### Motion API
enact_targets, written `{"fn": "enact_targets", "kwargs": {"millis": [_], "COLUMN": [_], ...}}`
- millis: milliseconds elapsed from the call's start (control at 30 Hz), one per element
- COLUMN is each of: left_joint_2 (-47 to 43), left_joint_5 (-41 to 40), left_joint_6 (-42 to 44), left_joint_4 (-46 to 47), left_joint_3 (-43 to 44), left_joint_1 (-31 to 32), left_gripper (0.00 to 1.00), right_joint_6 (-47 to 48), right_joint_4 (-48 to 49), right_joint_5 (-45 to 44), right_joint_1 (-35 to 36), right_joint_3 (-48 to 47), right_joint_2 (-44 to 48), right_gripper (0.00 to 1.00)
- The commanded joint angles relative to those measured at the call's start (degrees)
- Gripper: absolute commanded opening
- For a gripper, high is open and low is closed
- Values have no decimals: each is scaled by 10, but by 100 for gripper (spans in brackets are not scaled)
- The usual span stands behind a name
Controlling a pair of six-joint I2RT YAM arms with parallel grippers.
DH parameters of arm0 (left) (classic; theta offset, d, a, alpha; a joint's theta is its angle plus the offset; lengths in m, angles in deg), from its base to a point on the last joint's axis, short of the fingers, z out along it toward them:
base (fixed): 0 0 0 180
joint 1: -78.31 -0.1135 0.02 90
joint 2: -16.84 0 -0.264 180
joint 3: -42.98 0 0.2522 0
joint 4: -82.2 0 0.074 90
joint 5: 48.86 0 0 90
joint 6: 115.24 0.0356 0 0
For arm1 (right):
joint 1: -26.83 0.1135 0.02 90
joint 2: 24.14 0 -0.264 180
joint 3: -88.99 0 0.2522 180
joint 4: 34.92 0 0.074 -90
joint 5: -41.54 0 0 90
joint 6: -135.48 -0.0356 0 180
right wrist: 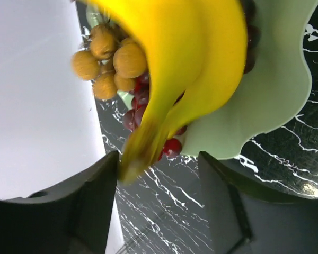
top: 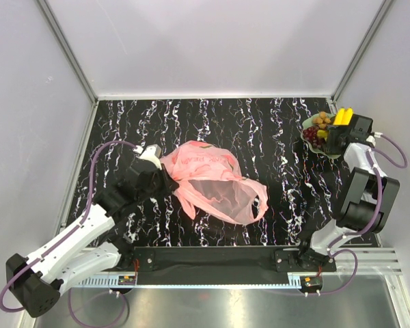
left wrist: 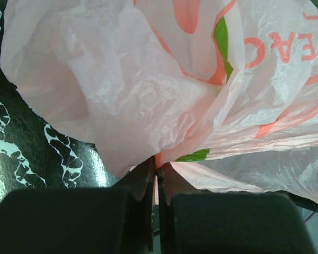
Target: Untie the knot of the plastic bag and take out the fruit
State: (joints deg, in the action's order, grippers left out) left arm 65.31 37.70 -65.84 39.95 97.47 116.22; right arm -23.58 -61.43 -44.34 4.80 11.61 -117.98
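Note:
The pink plastic bag (top: 212,181) lies crumpled and flat in the middle of the table, its mouth loose toward the near right. My left gripper (top: 165,179) is shut on the bag's left edge; in the left wrist view the fingers (left wrist: 158,172) pinch a fold of the bag (left wrist: 164,79). The yellow bananas (top: 343,116), brown round fruits (top: 322,120) and dark grapes (top: 311,133) lie on the green plate (top: 330,155) at the far right. My right gripper (right wrist: 159,174) is open just above the plate, with the bananas' stem end (right wrist: 196,58) between its fingers. Grapes (right wrist: 138,108) and brown fruits (right wrist: 108,58) lie beyond.
The wavy green plate (right wrist: 275,95) stands close to the white right wall (right wrist: 37,106). The table top is black marble with white veins (top: 273,123), closed in by white walls at the back and sides.

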Motion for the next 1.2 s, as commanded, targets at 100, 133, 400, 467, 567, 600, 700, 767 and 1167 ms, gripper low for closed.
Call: {"fn": "enact_targets", "kwargs": {"millis": [100,133,400,467,567,600,700,767,1167], "left_joint_2": [-14,-15,-34,-36,-44,-48,-65,-82,-46], "left_joint_5": [12,12,9,10,10,7,-7,-19,-63], "left_joint_6": [-4,-4,-8,-10,-12,-13,-15,-22,1], "left_joint_4": [40,40,38,41,48,48,56,71,301], "left_joint_3": [-7,-7,-16,-17,-21,-22,-32,-42,-122], "left_joint_1": [-1,-1,-1,-1,-1,0,-1,-1,-5], "left_gripper": [0,0,0,0,0,0,0,0,26], "right_joint_6": [10,10,67,96,153,162,197,222,330], "right_joint_4": [-17,-16,-1,-9,-18,-10,51,84,-4], "right_joint_5": [-2,3,53,69,132,148,231,328,518], "right_joint_1": [-2,-2,-3,-2,-2,-2,-2,0,138], "right_joint_3": [8,9,1,-19,-41,-39,-11,5,90], "right_joint_2": [48,49,99,110,138,150,215,264,487], "right_gripper": [92,99,100,100,100,100,100,100,100]}}
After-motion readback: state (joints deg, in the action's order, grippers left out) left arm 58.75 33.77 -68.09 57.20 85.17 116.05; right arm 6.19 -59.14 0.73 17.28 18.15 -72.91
